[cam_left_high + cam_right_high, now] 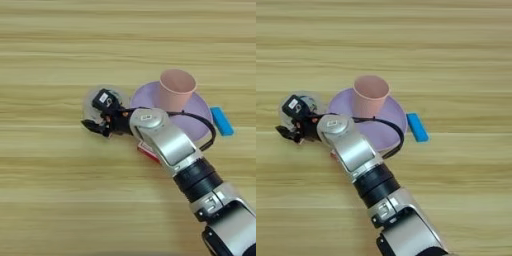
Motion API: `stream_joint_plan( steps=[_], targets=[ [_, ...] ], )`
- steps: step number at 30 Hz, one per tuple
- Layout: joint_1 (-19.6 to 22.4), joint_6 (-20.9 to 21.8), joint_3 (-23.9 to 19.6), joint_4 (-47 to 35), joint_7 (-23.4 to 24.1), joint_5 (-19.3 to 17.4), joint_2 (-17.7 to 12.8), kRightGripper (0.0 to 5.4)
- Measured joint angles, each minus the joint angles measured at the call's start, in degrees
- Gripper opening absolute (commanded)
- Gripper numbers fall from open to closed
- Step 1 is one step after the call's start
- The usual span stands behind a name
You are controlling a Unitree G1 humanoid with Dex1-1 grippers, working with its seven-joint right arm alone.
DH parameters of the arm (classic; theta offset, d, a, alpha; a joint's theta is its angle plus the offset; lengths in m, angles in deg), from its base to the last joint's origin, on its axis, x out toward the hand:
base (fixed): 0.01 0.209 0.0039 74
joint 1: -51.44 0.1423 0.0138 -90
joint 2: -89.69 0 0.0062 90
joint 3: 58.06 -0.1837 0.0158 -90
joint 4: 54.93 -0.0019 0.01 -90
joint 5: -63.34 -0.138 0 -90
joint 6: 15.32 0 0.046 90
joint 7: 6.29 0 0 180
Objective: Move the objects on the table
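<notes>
A clear round container [90,104] lies on the table [60,190] left of centre. My right gripper [99,114] sits over it and hides most of it; only its left and upper rim show [312,102]. My silver forearm [167,142] reaches in from the bottom right. A pink cup [176,88] stands upright on a purple plate [198,118]. Just right of the plate, a small blue oblong block [221,121] lies flat on the wood.
A small red and white item [146,151] peeks out from under my forearm, just in front of the plate. A black cable [207,131] loops from the wrist over the plate's front edge.
</notes>
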Motion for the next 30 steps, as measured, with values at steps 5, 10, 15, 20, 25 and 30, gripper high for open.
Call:
stream_joint_plan(
  steps=[5, 10, 15, 20, 25, 30],
  targets=[
    [-0.02, 0.03, -0.17, 0.00, 0.07, 0.02, 0.01, 2.30],
    [-0.02, 0.10, -0.34, 0.01, 0.09, 0.04, 0.02, 2.08],
    [-0.06, 0.13, -0.42, 0.01, 0.09, 0.03, 0.12, 1.99],
    [-0.31, 0.13, -0.68, -0.20, 0.08, -0.07, 0.22, 1.89],
    [-0.43, 0.32, -0.84, -0.49, 0.10, -0.08, 0.26, 1.81],
    [-1.13, 0.35, -0.96, -1.86, 0.10, -0.12, 0.20, 1.68]
  ],
)
